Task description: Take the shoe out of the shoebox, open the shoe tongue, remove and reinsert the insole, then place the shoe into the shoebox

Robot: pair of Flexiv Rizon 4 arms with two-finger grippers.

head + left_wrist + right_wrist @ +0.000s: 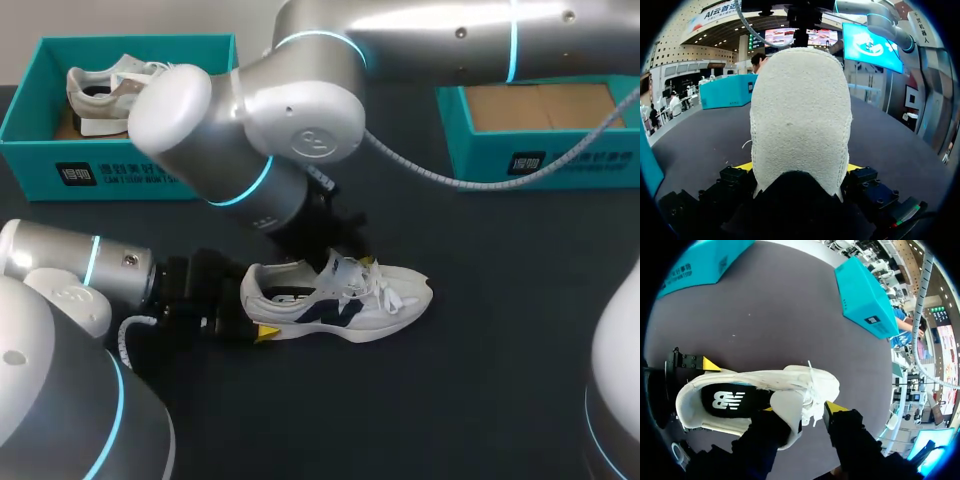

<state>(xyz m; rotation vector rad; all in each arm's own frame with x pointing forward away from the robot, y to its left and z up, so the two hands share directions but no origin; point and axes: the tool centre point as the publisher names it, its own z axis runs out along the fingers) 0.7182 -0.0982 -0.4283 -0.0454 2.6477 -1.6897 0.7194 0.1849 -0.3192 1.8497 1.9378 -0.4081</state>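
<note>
A white sneaker point(345, 300) with a dark side logo lies on its sole on the black table, toe to the right. My left gripper point(262, 318) is shut on its heel point(800, 115), a yellow tip pressed to each side. My right arm reaches past the middle from the upper right. Its gripper point(800, 410) hangs over the shoe mouth and is half open and closing. One finger is inside the shoe over the black insole point(735, 400), the other point(832, 407) is outside by the laces. The white tongue point(787, 412) stands up between them.
A teal shoebox point(35, 130) at the back left holds a second pale shoe point(110, 90). Another teal box point(480, 150) at the back right shows a bare cardboard floor. The right arm's grey cable point(450, 180) hangs over the table in front of it.
</note>
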